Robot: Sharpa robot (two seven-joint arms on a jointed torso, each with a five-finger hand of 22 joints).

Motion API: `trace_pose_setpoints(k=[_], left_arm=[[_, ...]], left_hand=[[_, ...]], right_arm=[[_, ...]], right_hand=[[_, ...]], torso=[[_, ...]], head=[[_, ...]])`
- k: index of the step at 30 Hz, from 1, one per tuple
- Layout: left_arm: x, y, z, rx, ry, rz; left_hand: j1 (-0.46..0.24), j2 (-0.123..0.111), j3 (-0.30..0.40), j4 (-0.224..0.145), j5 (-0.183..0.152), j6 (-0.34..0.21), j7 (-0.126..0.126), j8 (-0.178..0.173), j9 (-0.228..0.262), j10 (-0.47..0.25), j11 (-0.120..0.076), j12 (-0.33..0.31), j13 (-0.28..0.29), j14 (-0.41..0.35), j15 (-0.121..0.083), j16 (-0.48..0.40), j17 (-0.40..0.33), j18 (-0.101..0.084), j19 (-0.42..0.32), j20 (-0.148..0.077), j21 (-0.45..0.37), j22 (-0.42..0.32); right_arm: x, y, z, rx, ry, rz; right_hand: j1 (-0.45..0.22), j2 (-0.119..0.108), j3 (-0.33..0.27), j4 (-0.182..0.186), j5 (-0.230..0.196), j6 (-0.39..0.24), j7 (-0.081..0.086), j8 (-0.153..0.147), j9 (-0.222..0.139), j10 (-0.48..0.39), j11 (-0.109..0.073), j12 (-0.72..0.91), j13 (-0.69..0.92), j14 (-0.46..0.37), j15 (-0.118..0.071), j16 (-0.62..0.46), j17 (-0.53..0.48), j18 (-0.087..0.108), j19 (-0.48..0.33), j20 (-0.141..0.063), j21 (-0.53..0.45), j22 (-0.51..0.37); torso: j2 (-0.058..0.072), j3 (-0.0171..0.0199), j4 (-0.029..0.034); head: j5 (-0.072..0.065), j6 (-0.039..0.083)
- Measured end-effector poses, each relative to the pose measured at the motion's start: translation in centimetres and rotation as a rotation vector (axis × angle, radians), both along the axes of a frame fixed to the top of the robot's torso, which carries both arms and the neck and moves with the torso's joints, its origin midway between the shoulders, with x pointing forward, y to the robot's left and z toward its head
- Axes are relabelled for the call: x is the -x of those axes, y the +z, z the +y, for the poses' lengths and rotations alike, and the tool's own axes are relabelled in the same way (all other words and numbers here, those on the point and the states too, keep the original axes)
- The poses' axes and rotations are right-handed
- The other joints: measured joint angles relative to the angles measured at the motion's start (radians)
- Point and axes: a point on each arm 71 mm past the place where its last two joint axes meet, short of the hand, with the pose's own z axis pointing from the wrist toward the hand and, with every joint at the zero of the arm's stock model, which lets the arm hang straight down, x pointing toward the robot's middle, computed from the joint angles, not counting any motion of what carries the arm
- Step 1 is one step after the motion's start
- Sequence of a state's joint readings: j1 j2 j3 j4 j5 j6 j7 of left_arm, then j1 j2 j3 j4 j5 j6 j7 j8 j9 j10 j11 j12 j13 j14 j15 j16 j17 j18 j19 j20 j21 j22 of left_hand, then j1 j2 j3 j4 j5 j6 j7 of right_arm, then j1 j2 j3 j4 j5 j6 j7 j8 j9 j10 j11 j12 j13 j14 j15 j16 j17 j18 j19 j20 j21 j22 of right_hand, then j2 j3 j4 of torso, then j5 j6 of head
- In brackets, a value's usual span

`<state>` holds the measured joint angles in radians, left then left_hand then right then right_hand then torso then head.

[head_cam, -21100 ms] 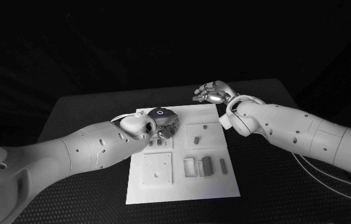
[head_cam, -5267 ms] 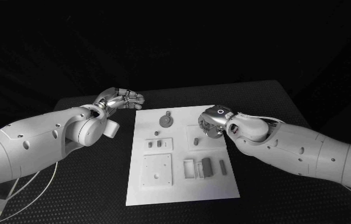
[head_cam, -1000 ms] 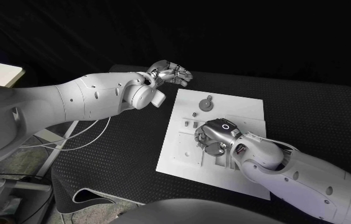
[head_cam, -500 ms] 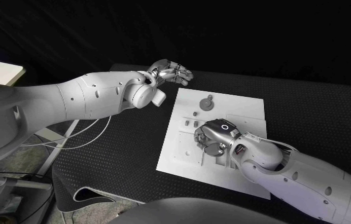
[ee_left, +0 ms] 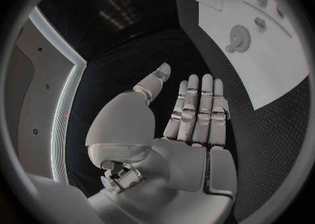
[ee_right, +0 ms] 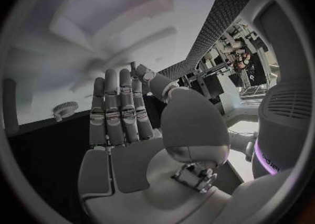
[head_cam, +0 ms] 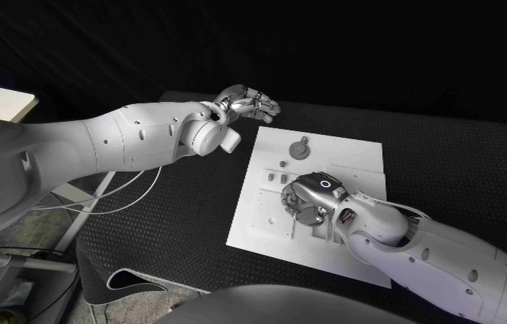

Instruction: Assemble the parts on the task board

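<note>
The white task board (head_cam: 340,152) lies on the black table. A round gear part (head_cam: 300,149) sits near its far end, with small parts (head_cam: 277,179) below it. My right hand (head_cam: 308,204) hovers low over the board's middle, covering the parts beneath. In the right wrist view its fingers (ee_right: 119,109) are curled, the palm is bare, and the gear part (ee_right: 63,108) lies beyond. My left hand (head_cam: 249,104) is off the board past its far left corner. Its fingers (ee_left: 197,109) are partly curled and hold nothing. The board (ee_left: 279,64) and gear part (ee_left: 239,36) lie beyond.
The black mat (head_cam: 444,148) surrounds the board, with wide room on its right side. White cables (head_cam: 119,198) hang off the table's left edge, and a pale object (head_cam: 13,105) stands beyond that edge.
Over the last second both hands stay nearly still. Since 5 s ago the camera has shifted, and my right hand lies nearer along the board.
</note>
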<state>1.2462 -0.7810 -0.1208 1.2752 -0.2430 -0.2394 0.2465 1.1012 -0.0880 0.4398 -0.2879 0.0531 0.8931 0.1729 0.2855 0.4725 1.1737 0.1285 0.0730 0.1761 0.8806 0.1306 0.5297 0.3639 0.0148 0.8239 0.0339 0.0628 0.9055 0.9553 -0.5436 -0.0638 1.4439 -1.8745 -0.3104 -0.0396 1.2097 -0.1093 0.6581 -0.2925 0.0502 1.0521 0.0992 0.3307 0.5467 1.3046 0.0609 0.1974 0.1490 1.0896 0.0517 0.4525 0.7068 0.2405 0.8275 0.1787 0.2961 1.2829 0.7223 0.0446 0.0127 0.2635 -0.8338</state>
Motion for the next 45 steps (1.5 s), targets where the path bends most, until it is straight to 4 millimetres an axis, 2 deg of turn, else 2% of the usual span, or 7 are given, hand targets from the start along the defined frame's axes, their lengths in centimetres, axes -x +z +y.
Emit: trace_pose_setpoints(k=[27, 30, 31, 34, 38, 41, 45], left_arm=[[0.0, 0.0, 0.1, 0.0, 0.001, 0.001], [0.0, 0.0, 0.0, 0.0, 0.0, 0.001], [0.0, 0.0, 0.0, 0.0, 0.0, 0.001], [0.0, 0.0, 0.1, 0.0, 0.0, 0.001], [0.0, 0.0, 0.1, -0.001, 0.001, 0.001], [0.0, 0.0, 0.1, -0.001, 0.002, 0.002], [0.0, 0.0, 0.2, -0.001, 0.002, 0.002]], left_hand=[[0.0, 0.0, 0.0, 0.0, 0.0, 0.0, 0.0, 0.0, 0.0, 0.0, 0.0, 0.0, -0.001, 0.0, 0.0, 0.0, 0.002, 0.0, 0.0, 0.0, 0.0, -0.002], [0.0, 0.0, 0.0, 0.0, 0.0, 0.0, 0.0, 0.0, 0.0, 0.0, 0.0, 0.0, -0.001, 0.0, 0.0, 0.0, 0.002, 0.0, 0.0, 0.0, 0.0, -0.003], [0.0, 0.0, 0.0, 0.0, 0.0, 0.0, 0.0, 0.0, 0.0, 0.0, 0.0, 0.0, -0.001, 0.0, 0.0, 0.0, 0.003, 0.0, 0.0, 0.0, 0.0, -0.003], [0.0, 0.0, 0.0, 0.0, 0.0, 0.0, 0.0, 0.0, -0.001, 0.0, 0.0, 0.0, -0.001, 0.0, 0.0, 0.0, 0.003, 0.0, 0.0, 0.0, 0.0, -0.003], [0.0, 0.0, 0.0, 0.0, 0.0, 0.0, 0.0, 0.0, -0.001, 0.0, 0.0, 0.0, -0.002, 0.0, 0.0, 0.0, 0.003, 0.0, 0.0, 0.0, 0.0, -0.003], [0.0, 0.0, 0.0, 0.0, 0.0, 0.0, 0.0, 0.0, -0.001, 0.0, 0.0, 0.0, -0.002, 0.0, 0.0, 0.0, 0.003, 0.0, 0.0, 0.0, 0.0, -0.004], [0.0, 0.0, 0.0, 0.0, 0.0, 0.0, 0.0, 0.0, -0.001, 0.0, 0.0, 0.0, -0.002, 0.0, 0.0, -0.004, 0.004, 0.0, 0.0, 0.0, 0.0, -0.004]], right_arm=[[0.1, -0.7, 0.5, 0.021, 0.012, 0.014], [0.1, -0.7, 0.4, 0.018, 0.01, 0.017], [0.0, -0.7, 0.4, 0.017, 0.009, 0.017], [-0.1, -0.7, 0.2, 0.009, 0.004, 0.02], [-0.1, -0.7, -0.1, -0.004, 0.001, 0.021], [0.0, -0.7, -0.3, -0.012, -0.004, 0.024], [0.1, -0.7, -0.8, -0.02, -0.009, 0.026]], right_hand=[[-0.006, 0.006, 0.0, 0.0, 0.0, -0.001, 0.001, -0.002, -0.001, 0.0, 0.0, -0.004, 0.001, 0.0, 0.0, -0.008, 0.002, 0.0, 0.0, 0.0, -0.004, 0.001], [-0.01, 0.006, 0.0, 0.0, 0.0, -0.017, 0.012, -0.006, -0.001, -0.016, 0.015, -0.017, 0.002, -0.012, 0.012, -0.025, 0.002, 0.0, -0.01, 0.009, -0.018, 0.001], [-0.018, -0.003, -0.001, 0.0, 0.0, -0.032, 0.016, -0.016, -0.002, -0.027, 0.022, -0.023, 0.002, -0.021, 0.016, -0.032, 0.0, 0.0, -0.016, 0.011, -0.022, 0.001], [-0.037, -0.039, -0.017, 0.001, 0.0, -0.099, 0.045, -0.055, -0.02, -0.07, 0.037, -0.052, -0.012, -0.034, 0.027, -0.048, -0.005, 0.0, -0.029, 0.014, -0.028, 0.006], [-0.06, -0.076, -0.034, 0.002, 0.0, -0.136, 0.064, -0.077, -0.032, -0.126, 0.068, -0.087, -0.031, -0.057, 0.039, -0.066, -0.011, 0.0, -0.055, 0.017, -0.041, 0.011], [-0.074, -0.09, -0.044, 0.003, 0.0, -0.153, 0.071, -0.081, -0.037, -0.151, 0.083, -0.098, -0.04, -0.068, 0.043, -0.073, -0.011, 0.0, -0.065, 0.018, -0.042, 0.015], [-0.068, -0.095, -0.044, 0.003, 0.0, -0.16, 0.067, -0.085, -0.039, -0.154, 0.086, -0.102, -0.041, -0.068, 0.043, -0.074, -0.011, 0.0, -0.065, 0.018, -0.046, 0.02]], torso=[[0.0, -0.0003, -0.0005], [0.0, -0.0004, -0.0007], [0.0, -0.0004, -0.0007], [0.0, -0.0004, -0.0012], [0.0, -0.0003, -0.0014], [0.0, -0.0001, -0.0014], [0.0, 0.0005, -0.0012]], head=[[-0.001, -0.005], [-0.002, -0.005], [-0.002, -0.005], [-0.002, -0.004], [-0.003, -0.003], [-0.005, -0.002], [-0.006, -0.001]])
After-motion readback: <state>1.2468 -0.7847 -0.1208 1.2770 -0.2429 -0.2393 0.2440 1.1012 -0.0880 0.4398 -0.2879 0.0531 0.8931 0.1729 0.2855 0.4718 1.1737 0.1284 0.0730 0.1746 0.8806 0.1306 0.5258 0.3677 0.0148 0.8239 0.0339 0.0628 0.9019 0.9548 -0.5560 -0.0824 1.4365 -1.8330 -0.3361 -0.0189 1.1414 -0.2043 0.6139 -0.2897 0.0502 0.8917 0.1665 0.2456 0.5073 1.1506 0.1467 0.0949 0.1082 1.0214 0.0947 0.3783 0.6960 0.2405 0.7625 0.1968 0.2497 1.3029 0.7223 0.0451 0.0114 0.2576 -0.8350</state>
